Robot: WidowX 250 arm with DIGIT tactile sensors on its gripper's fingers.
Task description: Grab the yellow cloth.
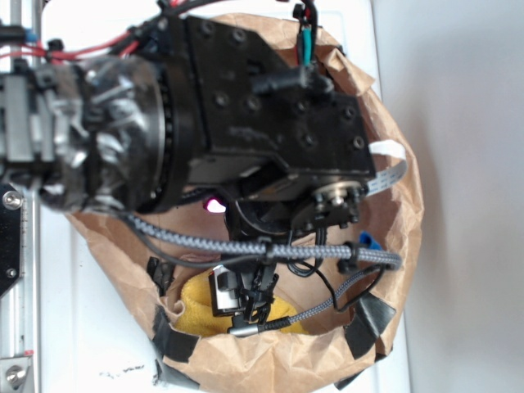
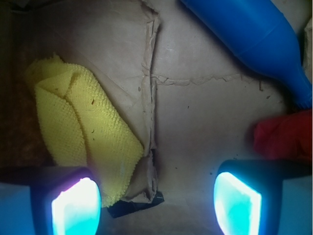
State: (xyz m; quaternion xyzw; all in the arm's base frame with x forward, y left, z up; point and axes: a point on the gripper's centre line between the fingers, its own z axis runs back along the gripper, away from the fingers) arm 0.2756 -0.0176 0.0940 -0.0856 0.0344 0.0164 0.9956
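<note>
My gripper (image 2: pixel 156 205) sits nearest the wrist lens, jaws spread wide with nothing between them. The yellow cloth (image 2: pixel 83 132) lies folded on the brown paper bag (image 2: pixel 205 122) floor, its lower end just beside my left pad. Blue bottle (image 2: pixel 254 34) upper right, red cloth (image 2: pixel 286 134) at right edge.

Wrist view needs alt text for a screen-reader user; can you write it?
A folded yellow cloth lies on the brown paper bag floor, just ahead of the open claw, nearest its left-side finger. A blue bottle lies at upper right, with a red cloth below it.
</note>
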